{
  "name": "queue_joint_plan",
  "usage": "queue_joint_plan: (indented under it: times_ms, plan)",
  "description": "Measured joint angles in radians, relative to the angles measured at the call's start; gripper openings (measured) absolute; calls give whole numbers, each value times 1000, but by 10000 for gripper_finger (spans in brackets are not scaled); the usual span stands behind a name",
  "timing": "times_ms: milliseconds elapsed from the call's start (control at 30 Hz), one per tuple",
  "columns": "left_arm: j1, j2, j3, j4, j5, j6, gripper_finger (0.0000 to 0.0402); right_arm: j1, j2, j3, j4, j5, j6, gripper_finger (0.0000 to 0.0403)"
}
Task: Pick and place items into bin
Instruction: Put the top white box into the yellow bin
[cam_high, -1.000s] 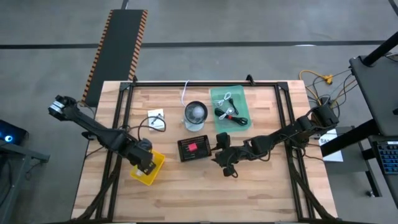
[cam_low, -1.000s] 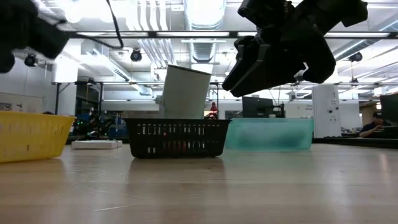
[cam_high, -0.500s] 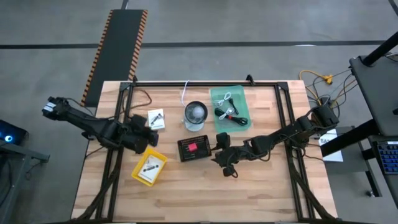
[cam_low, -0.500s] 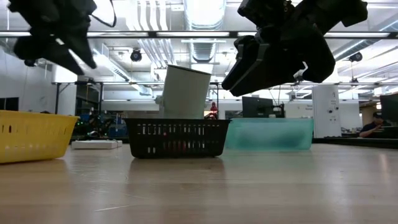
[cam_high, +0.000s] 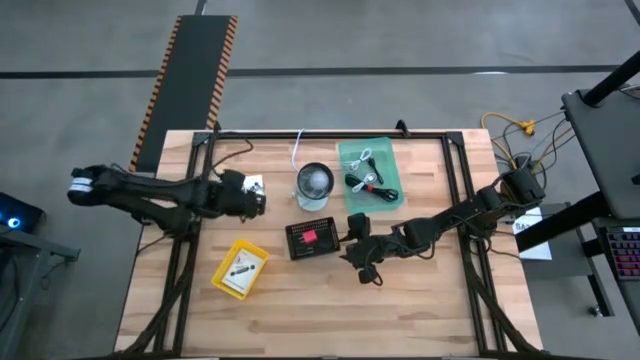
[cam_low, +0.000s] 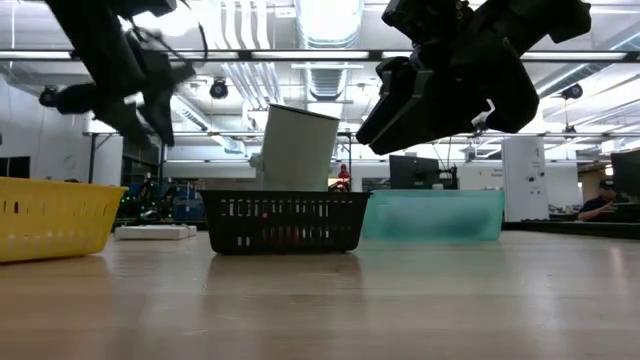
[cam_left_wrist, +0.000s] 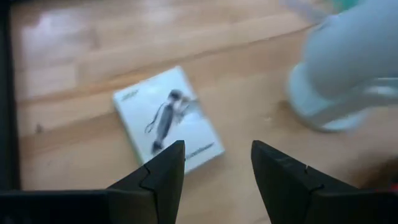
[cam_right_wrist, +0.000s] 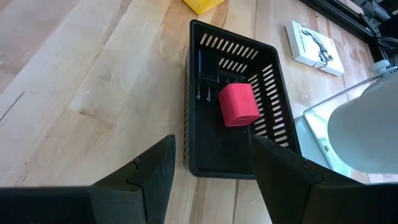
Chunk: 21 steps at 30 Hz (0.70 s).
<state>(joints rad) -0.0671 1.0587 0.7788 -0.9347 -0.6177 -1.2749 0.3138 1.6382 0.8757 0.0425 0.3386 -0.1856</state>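
While the high view lays out the whole table, only the wrist cams give the close-up stuff. From above you get three bins: a yellow bin (cam_high: 239, 270) lower left of centre, a black basket (cam_high: 310, 240) dead centre, and a teal tray (cam_high: 386, 160) upper right of centre. One white cup (cam_high: 314, 184) sits just above the basket.

The left gripper (cam_high: 250, 197) is over the white packet (cam_high: 251, 189) at upper left of centre, so the packet is mostly covered there. The left wrist view shows it properly: packet (cam_left_wrist: 168, 120) flat on the wood with a dark cable printed on it, both fingers spread apart with nothing between them, and the cup (cam_left_wrist: 348, 68) blurry at upper right.

The right gripper (cam_high: 362, 262) hovers just lower right of the basket. Its wrist view shows fingers parted and empty, and looks into the basket (cam_right_wrist: 239, 106): one red cube (cam_right_wrist: 238, 104) plus a dark plug-like thing (cam_right_wrist: 208, 65) beside it. From above that cube is just a red blob (cam_high: 310, 237).

Yellow bin holds one white packet (cam_high: 235, 281) with a small dark picture printed on it. Teal tray has a black cable with red band (cam_high: 366, 183) and a white coiled cable (cam_high: 362, 158).

Low view only shows the bins side-on, contents hidden, arms hanging above.
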Motion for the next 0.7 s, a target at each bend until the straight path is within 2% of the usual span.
queue_joint_plan:
  times_ms: [167,333,500,700]
  plan:
    - [158,96,0,-24,47,46,169,0,0,0,0,0,2,194]
    - [296,189,0,-25,173,86,169,0,0,0,0,0,-1,194]
    - [375,280,5,-10,191,130,169,0,0,0,0,0,-5,194]
    - [395,364,6,134,227,213,169,0,0,0,0,0,-9,194]
